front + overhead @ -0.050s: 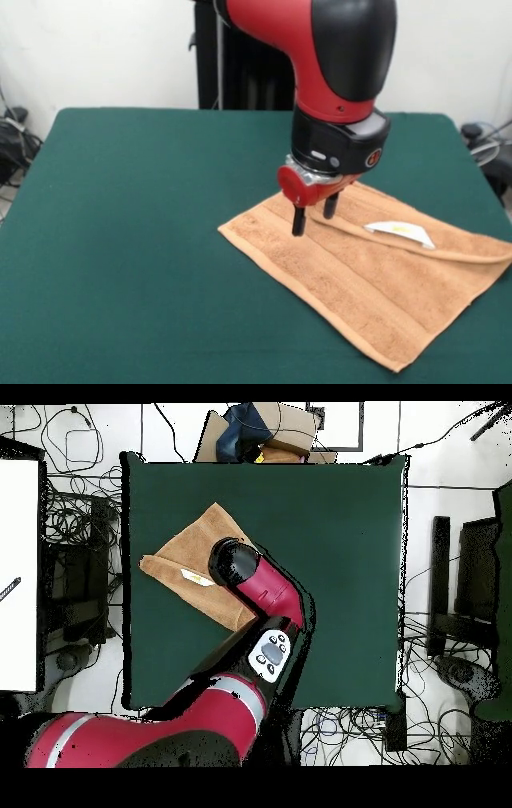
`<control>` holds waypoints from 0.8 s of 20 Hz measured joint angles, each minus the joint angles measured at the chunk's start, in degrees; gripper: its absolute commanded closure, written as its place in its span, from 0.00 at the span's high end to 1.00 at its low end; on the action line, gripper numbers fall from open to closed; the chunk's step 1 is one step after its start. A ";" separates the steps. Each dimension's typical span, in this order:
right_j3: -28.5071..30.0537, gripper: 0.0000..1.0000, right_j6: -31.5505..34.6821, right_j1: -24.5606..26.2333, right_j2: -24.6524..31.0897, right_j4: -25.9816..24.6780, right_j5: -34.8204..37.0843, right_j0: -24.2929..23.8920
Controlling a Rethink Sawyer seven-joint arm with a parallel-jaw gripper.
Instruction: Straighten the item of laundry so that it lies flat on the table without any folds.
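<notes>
The item of laundry [376, 280] is a light orange-brown towel lying on the green table [128, 240] at the front view's right. Its far part is folded over onto itself, and a small white label [400, 232] shows on that folded layer. My gripper [314, 214] hangs over the towel's far left corner, open, with two black fingers apart, their tips a few centimetres above the cloth near the fold's edge. Seen from overhead, the towel [185, 549] lies left of the table's centre, and the arm's wrist hides the gripper and part of the cloth.
The towel's right end reaches the picture's edge in the front view. Cables and equipment lie on the floor around the table [340, 534]. A cardboard box [285, 429] sits beyond the table's top edge in the overhead view.
</notes>
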 measured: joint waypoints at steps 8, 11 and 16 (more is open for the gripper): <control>0.02 1.00 0.00 1.23 0.11 0.01 -1.18 2.20; 0.05 1.00 0.00 1.30 0.14 0.01 -2.01 2.89; 0.58 1.00 0.00 1.30 0.49 0.01 -4.99 4.42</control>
